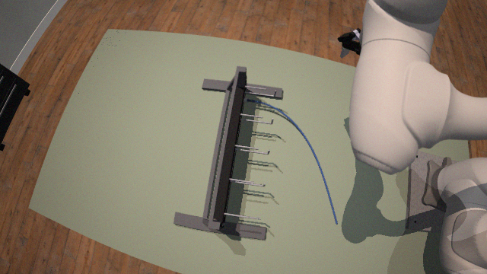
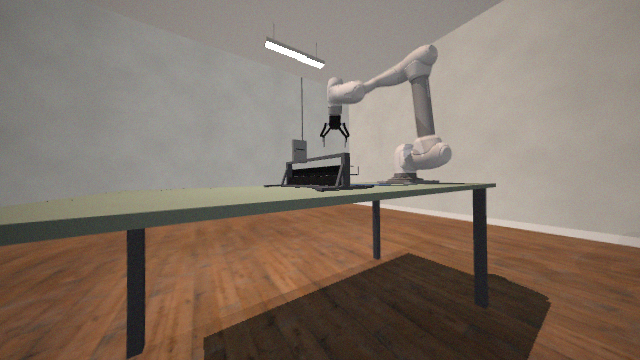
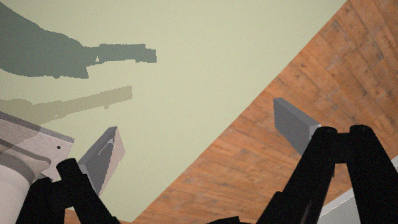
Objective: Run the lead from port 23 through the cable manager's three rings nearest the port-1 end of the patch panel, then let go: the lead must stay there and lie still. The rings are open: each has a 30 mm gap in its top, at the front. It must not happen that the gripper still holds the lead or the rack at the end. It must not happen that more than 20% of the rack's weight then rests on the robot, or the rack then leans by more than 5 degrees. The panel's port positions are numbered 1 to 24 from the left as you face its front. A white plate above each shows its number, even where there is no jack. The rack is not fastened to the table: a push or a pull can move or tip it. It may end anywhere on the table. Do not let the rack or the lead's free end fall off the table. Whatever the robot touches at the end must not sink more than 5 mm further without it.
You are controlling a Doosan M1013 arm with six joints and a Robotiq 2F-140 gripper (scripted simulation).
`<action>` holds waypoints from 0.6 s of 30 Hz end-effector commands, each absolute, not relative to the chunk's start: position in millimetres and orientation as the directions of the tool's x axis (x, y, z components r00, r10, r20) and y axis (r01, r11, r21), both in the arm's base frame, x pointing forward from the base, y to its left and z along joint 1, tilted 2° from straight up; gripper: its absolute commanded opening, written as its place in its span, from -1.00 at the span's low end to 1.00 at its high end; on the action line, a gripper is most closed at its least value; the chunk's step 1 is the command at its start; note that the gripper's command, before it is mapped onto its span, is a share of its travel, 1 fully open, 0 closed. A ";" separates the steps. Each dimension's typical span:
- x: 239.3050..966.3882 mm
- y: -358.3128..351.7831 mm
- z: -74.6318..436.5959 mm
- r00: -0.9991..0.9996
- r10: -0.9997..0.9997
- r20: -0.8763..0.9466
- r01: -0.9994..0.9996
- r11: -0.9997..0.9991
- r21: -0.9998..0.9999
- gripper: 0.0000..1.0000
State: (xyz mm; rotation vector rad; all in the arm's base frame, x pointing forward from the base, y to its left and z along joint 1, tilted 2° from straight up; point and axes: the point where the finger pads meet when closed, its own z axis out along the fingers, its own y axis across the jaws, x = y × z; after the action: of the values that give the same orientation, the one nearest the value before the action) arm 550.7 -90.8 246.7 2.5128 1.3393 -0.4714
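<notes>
Rack (image 1: pixel 224 152) mid-table (image 1: pixel 133 114), lead (image 1: pixel 312 152) on the table beside its rings.
</notes>
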 end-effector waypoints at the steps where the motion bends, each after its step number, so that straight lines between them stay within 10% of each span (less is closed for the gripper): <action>1: 565.0 -77.0 254.8 0.656 0.680 -0.328 0.741 -0.663 0.107 1.00; 18: 632.5 -15.3 305.2 0.986 0.158 -0.044 0.160 -0.985 0.057 1.00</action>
State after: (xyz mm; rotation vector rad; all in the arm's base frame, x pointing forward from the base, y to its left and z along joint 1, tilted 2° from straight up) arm 620.4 -26.1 294.2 3.0127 0.4143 -0.1089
